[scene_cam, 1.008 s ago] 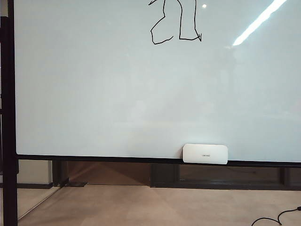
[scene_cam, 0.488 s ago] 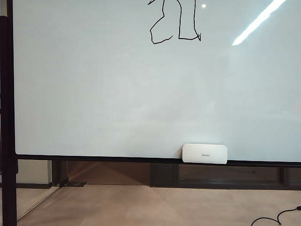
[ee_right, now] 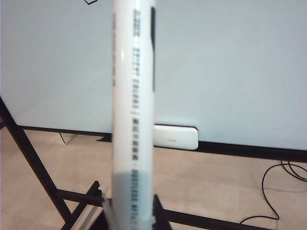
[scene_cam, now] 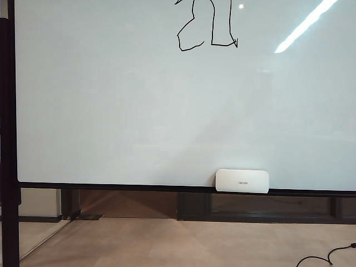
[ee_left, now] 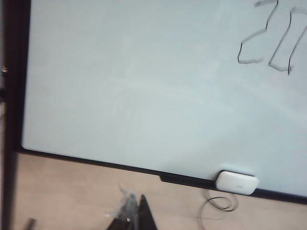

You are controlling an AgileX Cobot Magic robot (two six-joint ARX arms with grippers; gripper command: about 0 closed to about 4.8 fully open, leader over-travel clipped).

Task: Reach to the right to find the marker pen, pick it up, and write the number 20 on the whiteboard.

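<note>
Nothing shifted: black angular number 20 (scene_cam: 207, 26) on glossy pale whiteboard (scene_cam: 111, 111). Right tool (ee_right: 130, 211) clamps white marker pen (ee_right: 133, 110); left tool (ee_left: 132, 218) shut. Uncapped pen might smudge strokes.

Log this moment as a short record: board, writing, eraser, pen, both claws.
board: the whiteboard, black-framed, fills most of the exterior view
writing: the number 20 in black strokes near the board's top edge, partly cut off by the frame
eraser: white eraser on the board's bottom ledge
pen: white marker pen, upright between the fingers
right claw: shut on the pen, away from the board
left claw: only dark tips visible, blurred, shut
floor: black cable
</note>
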